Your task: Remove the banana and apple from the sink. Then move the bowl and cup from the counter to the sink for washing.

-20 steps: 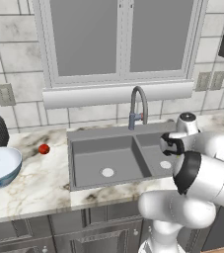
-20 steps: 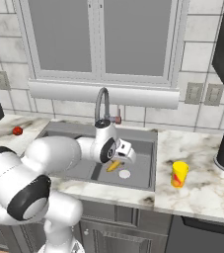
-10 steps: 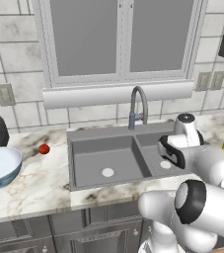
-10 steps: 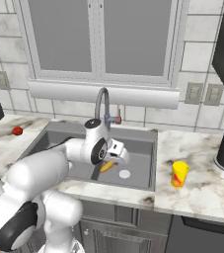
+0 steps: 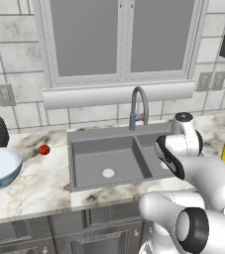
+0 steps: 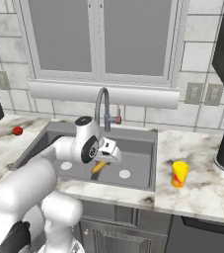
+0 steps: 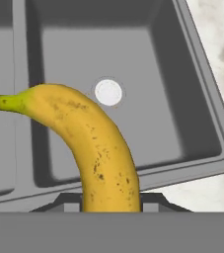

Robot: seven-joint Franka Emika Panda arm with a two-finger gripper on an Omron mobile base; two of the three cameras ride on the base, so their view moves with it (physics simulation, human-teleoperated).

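Showing a veined marble counter (image 6: 202, 190) and grey sink (image 5: 94, 161) below a window (image 6: 103, 39). Pincer (image 7: 111, 205) gripping the banana (image 7: 101, 153) above the basin; fingertips mostly hidden behind the fruit.

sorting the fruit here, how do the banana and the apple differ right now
The banana is long, curved and yellow; the apple is tiny, round and red. The banana is held in the gripper above the sink; the apple rests on the counter, left of the sink. Both are out of the basin.
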